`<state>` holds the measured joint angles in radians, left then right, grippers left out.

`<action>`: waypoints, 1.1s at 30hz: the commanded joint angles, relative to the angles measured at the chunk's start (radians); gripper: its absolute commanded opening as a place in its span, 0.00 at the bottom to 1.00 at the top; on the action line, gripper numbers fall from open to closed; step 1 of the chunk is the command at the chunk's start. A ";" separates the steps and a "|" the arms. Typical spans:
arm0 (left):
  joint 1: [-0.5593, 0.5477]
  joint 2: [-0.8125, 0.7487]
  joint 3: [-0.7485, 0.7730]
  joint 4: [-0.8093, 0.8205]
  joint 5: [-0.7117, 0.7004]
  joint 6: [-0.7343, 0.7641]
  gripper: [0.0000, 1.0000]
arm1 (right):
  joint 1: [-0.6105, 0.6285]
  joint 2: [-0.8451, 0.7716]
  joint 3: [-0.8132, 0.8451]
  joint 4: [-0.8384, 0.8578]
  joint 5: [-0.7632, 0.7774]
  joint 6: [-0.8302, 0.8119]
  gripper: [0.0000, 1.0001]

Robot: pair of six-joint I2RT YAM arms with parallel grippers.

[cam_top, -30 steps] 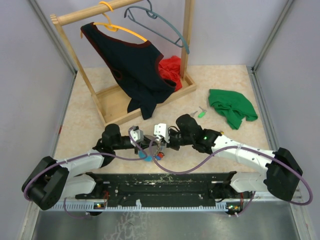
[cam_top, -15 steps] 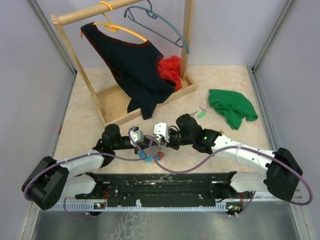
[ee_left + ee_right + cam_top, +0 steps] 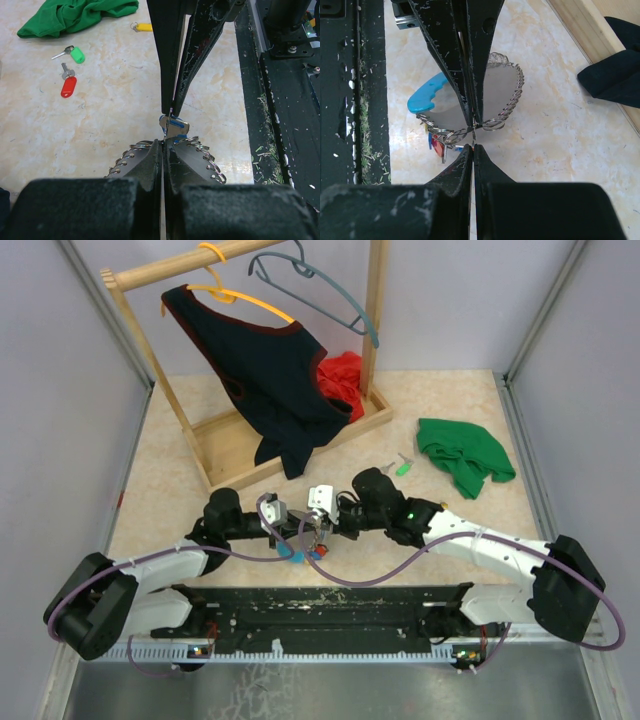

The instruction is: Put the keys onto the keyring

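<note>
Both grippers meet tip to tip just above the table's near edge. My left gripper (image 3: 297, 531) (image 3: 164, 143) is shut on the keyring (image 3: 509, 95). Its wiry coil (image 3: 206, 156) shows on both sides of my fingers, and its light-blue band (image 3: 424, 98) curves off to the left. A red-capped key (image 3: 439, 145) dangles under it. My right gripper (image 3: 313, 529) (image 3: 472, 146) is shut on the thin metal edge of a blue-capped key (image 3: 174, 127) at the coil. Loose on the table lie a green key (image 3: 76, 54) (image 3: 403, 466), a red key (image 3: 68, 86) and a yellow key (image 3: 143, 27).
A wooden clothes rack (image 3: 235, 440) with a dark garment (image 3: 265, 370) and hangers stands at the back left, with a red cloth (image 3: 345, 375) at its foot. A green cloth (image 3: 462, 455) lies at the right. The black base rail (image 3: 320, 605) runs along the near edge.
</note>
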<state>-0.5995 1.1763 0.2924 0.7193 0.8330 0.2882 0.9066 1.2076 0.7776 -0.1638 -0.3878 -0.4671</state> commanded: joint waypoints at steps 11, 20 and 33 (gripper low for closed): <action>0.004 -0.021 -0.004 0.048 0.021 0.012 0.00 | -0.006 -0.029 0.009 0.032 0.002 0.015 0.00; 0.004 -0.042 0.040 0.023 0.043 0.065 0.00 | -0.023 -0.096 0.006 -0.007 0.001 0.034 0.00; 0.004 -0.049 0.146 -0.127 0.046 0.148 0.00 | -0.080 -0.148 0.035 -0.066 -0.020 0.000 0.00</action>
<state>-0.5995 1.1553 0.3916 0.6380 0.8665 0.3939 0.8474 1.0981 0.7776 -0.2337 -0.3862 -0.4511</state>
